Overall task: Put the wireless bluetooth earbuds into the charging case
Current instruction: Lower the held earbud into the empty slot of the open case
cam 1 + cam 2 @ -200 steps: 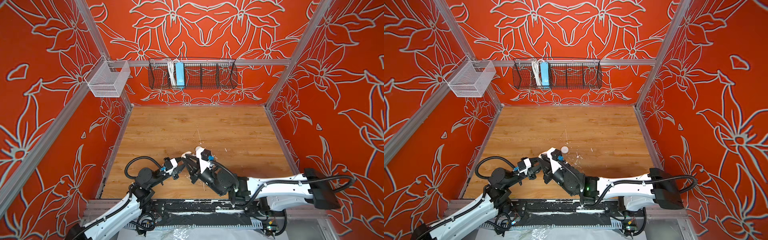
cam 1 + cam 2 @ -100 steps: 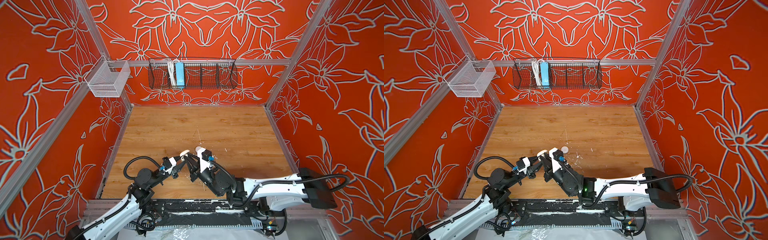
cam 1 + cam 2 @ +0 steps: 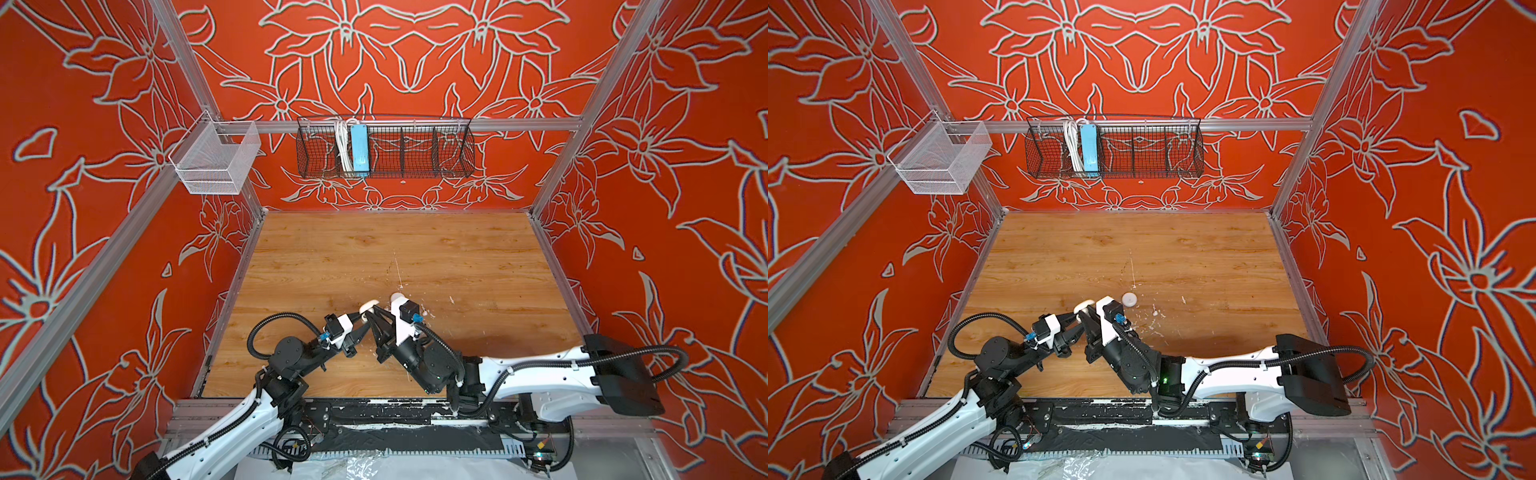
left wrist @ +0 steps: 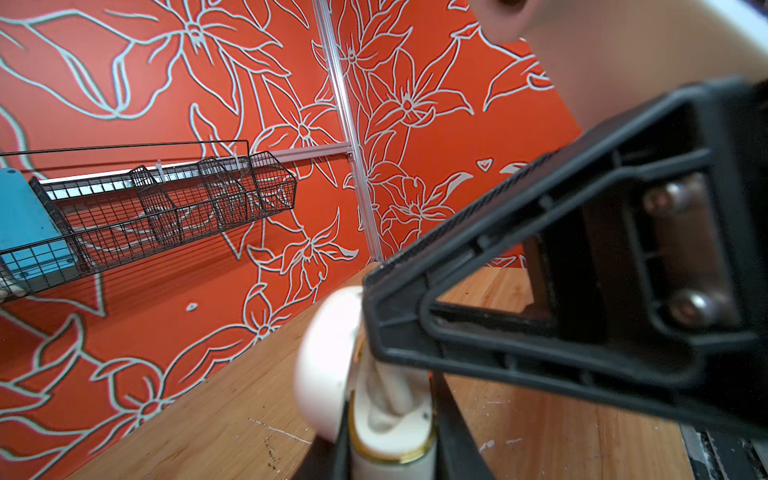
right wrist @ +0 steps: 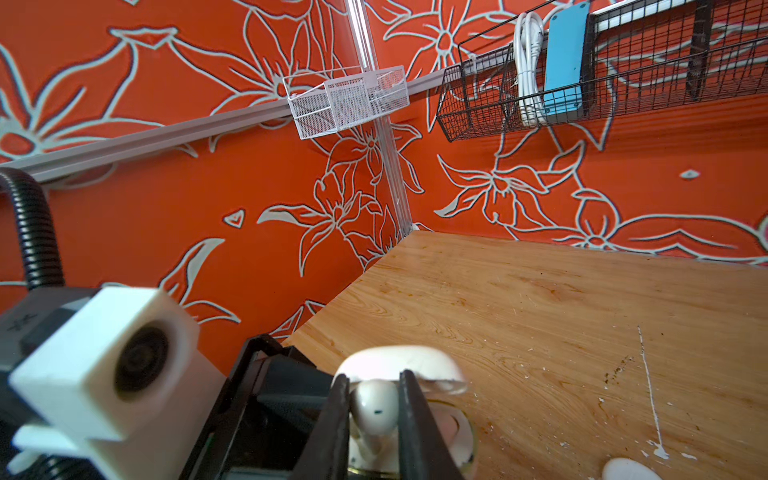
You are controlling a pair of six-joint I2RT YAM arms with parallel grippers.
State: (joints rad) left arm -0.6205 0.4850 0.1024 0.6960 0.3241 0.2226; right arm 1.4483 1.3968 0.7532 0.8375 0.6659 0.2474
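Note:
My left gripper (image 4: pixel 395 455) is shut on the white charging case (image 4: pixel 390 436), which has a gold rim and stands with its lid (image 4: pixel 324 365) swung open. My right gripper (image 5: pixel 374 415) is shut on a glossy white earbud (image 5: pixel 374 405), whose stem (image 4: pixel 390 386) points down into a well of the case. In both top views the two grippers meet at the near middle of the table, left gripper (image 3: pixel 362 321) and right gripper (image 3: pixel 377 318), with the lid (image 3: pixel 1084 307) showing just beyond them. Only this one earbud shows.
A small round white disc (image 3: pixel 1128 298) lies on the wooden table (image 3: pixel 457 257) just behind the grippers, also in the right wrist view as a white disc (image 5: pixel 627 469). White flecks and scratches mark the wood nearby. A black wire basket (image 3: pixel 386 145) and a white mesh basket (image 3: pixel 216 160) hang on the walls.
The left gripper has stayed almost still, and the right arm has drawn slightly left. Both grips are unchanged.

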